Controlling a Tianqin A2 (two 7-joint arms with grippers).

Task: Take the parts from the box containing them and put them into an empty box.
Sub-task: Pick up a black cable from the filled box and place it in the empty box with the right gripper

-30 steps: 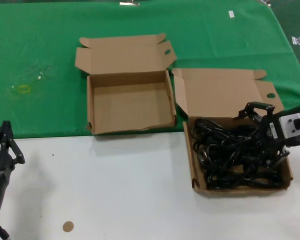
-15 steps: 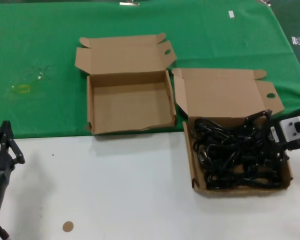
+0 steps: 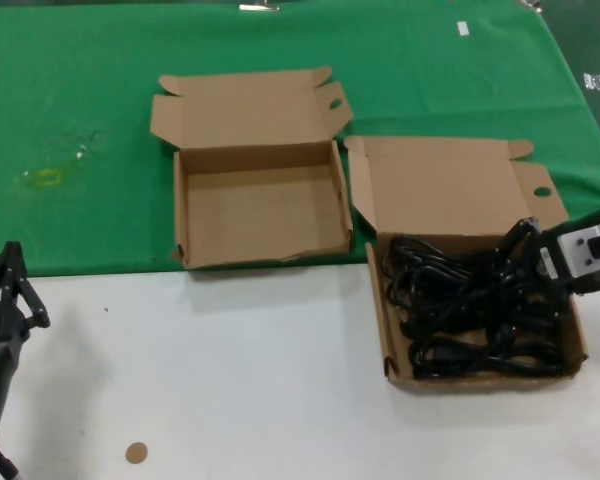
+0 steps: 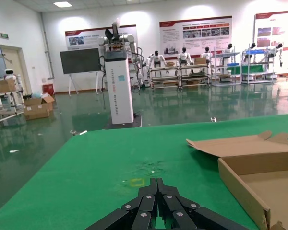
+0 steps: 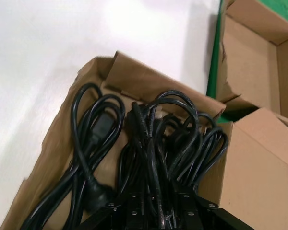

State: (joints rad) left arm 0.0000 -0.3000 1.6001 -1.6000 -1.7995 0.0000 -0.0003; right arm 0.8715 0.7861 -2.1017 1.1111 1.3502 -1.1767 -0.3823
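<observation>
The power cables [image 3: 460, 310] lie tangled in the longer cardboard box [image 3: 385, 335] at the right, its lid [image 3: 450, 185] open behind it. My right gripper [image 3: 525, 250] is down in that box near its far right corner, closing on a bundle of cables. In the right wrist view the cables [image 5: 149, 139] run between my right gripper [image 5: 159, 199] and fill the box [image 5: 134, 76]. The squarer empty box [image 3: 260, 215] stands open to the left on the green cloth; it also shows in the left wrist view [image 4: 264, 182]. My left gripper [image 3: 10, 285] is shut and parked at the lower left.
A green cloth [image 3: 80, 100] covers the far half of the table, with a small yellow mark [image 3: 45, 178] on it. The near half is white [image 3: 230, 370], with a small brown disc [image 3: 135, 453] near the front edge.
My right gripper was open above the cables, then came down into the box and is closing on a bundle. The left arm has not moved.
</observation>
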